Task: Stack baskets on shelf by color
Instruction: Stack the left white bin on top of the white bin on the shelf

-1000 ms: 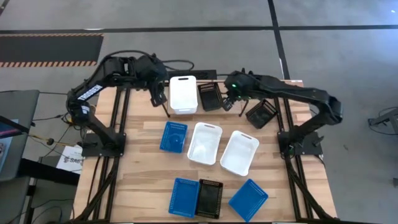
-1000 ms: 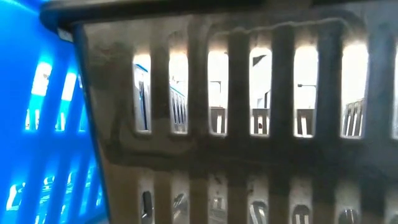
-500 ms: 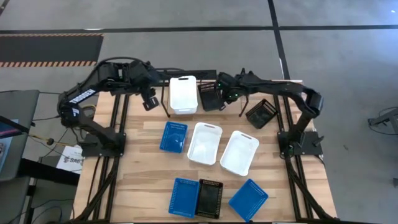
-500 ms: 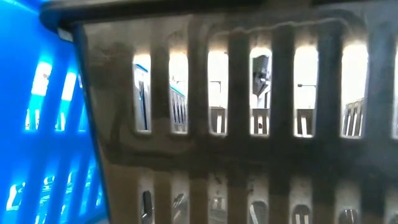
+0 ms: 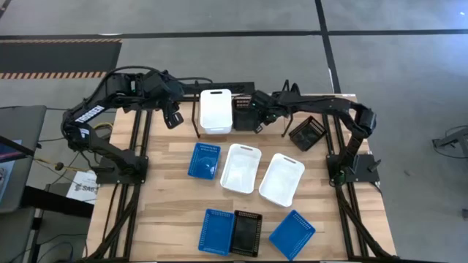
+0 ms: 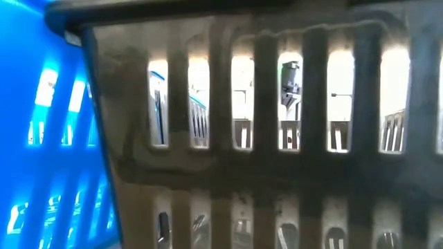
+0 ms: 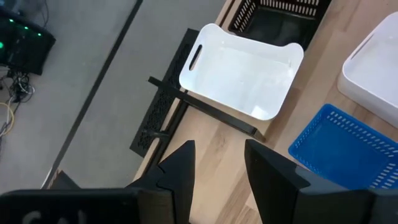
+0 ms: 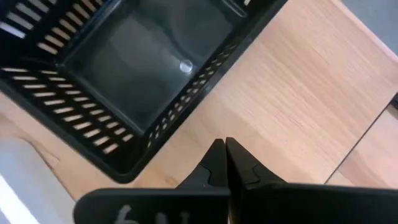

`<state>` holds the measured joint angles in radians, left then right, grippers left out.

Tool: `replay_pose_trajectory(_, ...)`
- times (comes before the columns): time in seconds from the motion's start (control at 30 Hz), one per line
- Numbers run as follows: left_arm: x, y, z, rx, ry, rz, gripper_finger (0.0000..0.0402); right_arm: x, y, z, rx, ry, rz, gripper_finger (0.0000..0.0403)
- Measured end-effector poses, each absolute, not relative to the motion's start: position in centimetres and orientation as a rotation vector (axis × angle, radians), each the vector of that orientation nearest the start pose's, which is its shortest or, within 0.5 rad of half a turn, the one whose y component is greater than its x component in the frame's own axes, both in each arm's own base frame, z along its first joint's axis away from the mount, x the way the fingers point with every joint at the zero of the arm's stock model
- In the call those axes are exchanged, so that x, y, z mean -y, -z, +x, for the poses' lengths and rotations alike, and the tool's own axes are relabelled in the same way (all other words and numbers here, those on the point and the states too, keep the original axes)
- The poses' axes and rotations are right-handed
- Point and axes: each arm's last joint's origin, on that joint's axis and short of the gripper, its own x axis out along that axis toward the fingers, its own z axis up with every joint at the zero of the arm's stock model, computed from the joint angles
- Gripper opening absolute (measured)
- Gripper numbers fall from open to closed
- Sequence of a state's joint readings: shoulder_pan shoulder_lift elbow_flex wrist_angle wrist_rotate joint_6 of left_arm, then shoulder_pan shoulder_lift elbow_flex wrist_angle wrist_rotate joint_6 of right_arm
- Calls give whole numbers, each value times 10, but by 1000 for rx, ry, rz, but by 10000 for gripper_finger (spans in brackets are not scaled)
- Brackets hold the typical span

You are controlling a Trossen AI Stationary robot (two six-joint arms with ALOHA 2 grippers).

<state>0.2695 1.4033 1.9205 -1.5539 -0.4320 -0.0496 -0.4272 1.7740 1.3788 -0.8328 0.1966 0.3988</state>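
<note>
we saw white basket (image 5: 216, 110) on shelf (image 5: 196, 117), empty | left gripper (image 7: 217, 163) spread, right gripper (image 8: 225, 155) pressed together | readable writing on left arm: TROSSEN

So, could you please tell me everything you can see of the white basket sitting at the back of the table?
The white basket is a shallow rectangular tray of smooth, opaque plastic with rounded corners and a slot handle cut into its far end wall. It looks empty and sits open side up on the shelf, resting alongside its thin black bar. A black basket stands right beside it; whether they touch is unclear. Neither gripper touches it.
</note>
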Motion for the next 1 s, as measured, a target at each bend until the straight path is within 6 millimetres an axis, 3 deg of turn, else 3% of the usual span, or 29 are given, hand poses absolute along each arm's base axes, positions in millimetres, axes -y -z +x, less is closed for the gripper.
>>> replay_pose_trajectory(0.13, -67, -456, 197, -1037, -662, 42, 128, 149, -234, 322, -1112, 778, 468, 0)
replay_pose_trajectory(0.23, -67, -456, 197, -1036, -664, 39, 128, 151, -248, 324, -1082, 777, 455, 0)
replay_pose_trajectory(0.4, -67, -456, 197, -1036, -661, 37, 128, 149, -305, 325, -935, 743, 385, 0)
replay_pose_trajectory(0.57, -67, -456, 197, -1033, -663, 25, 128, 126, -377, 317, -750, 637, 269, 0)
replay_pose_trajectory(0.67, -67, -456, 197, -1033, -661, 23, 128, 105, -417, 302, -648, 569, 204, 1)
replay_pose_trajectory(0.8, -66, -456, 197, -1033, -648, 13, 128, 70, -456, 273, -559, 475, 150, 1)
replay_pose_trajectory(0.9, -66, -456, 197, -1033, -649, 13, 128, 47, -472, 245, -533, 414, 138, 1)
replay_pose_trajectory(1.0, -66, -456, 197, -1033, -649, 12, 128, 30, -477, 216, -567, 440, 185, 2)
